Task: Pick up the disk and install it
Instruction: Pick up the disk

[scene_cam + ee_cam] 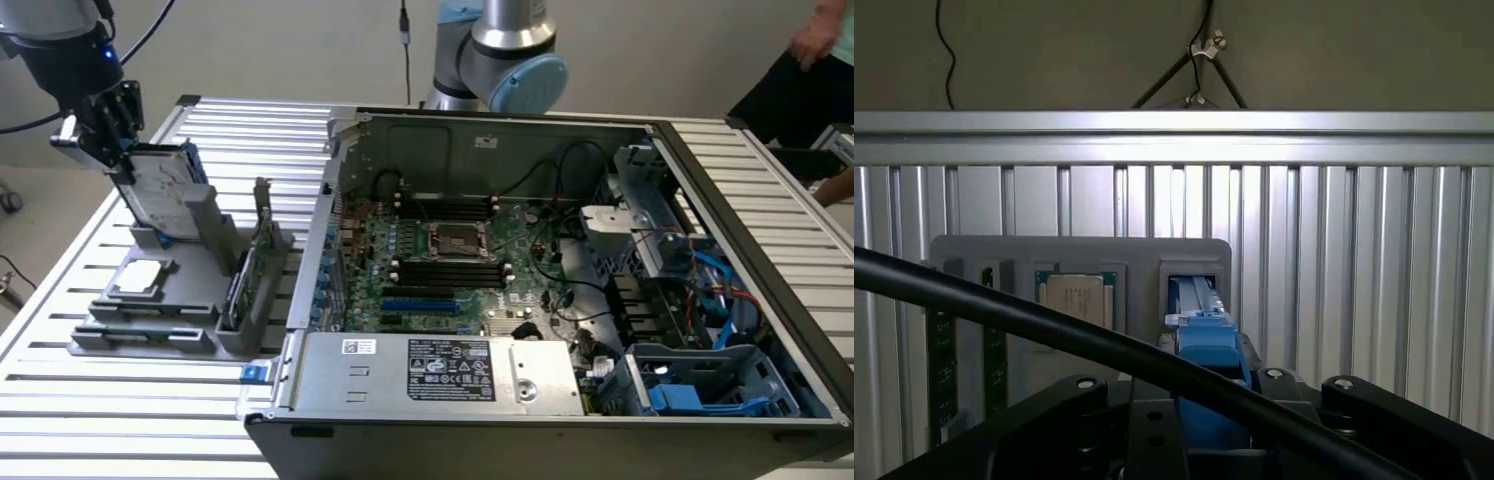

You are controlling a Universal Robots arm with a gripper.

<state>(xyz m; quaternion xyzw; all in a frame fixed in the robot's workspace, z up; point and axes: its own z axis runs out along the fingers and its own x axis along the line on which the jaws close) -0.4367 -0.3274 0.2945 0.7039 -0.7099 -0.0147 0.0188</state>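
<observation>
while the disk (168,192) stands tilted in the grey holder (140,335), the gripper (123,158) clamps its upper end.

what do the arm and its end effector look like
The arm is a silver-grey tube with a pale blue joint cap. Its wrist is black with a glowing blue light. The end effector is black and blocky, with silver screw heads. A thick black cable runs across it.
</observation>
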